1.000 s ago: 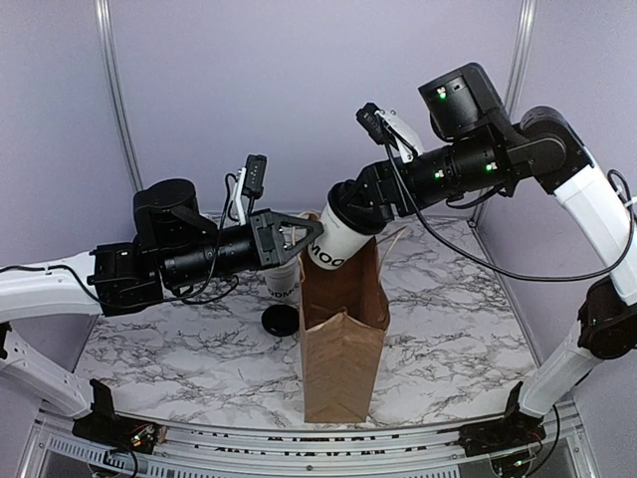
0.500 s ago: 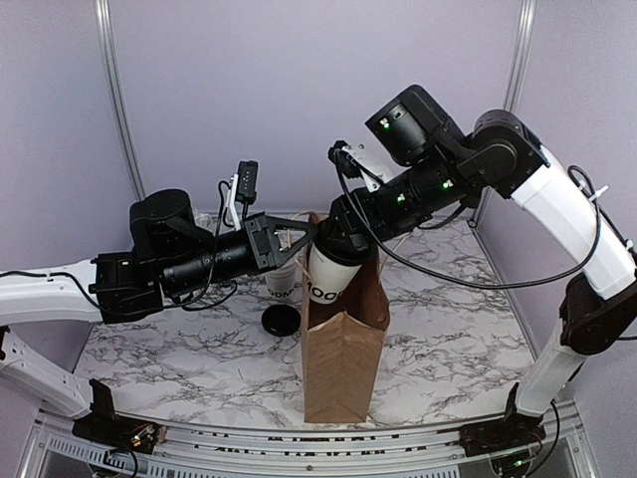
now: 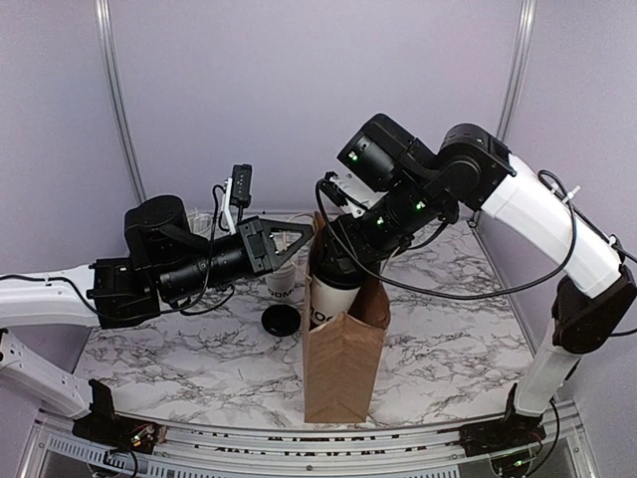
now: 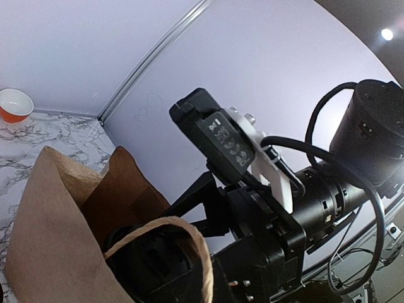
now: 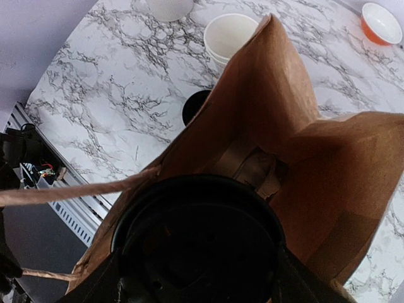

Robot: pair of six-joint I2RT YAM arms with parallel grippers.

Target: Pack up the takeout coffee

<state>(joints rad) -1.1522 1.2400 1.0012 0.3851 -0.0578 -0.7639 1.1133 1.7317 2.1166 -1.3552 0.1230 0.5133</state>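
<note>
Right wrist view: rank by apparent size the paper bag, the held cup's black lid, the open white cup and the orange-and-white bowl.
1. paper bag
2. black lid, enlarged by sitting right under the camera
3. open white cup
4. orange-and-white bowl, close to the cup in apparent size

Matt brown paper bag (image 3: 343, 358), seemingly glossy black lid (image 5: 199, 246)
</note>
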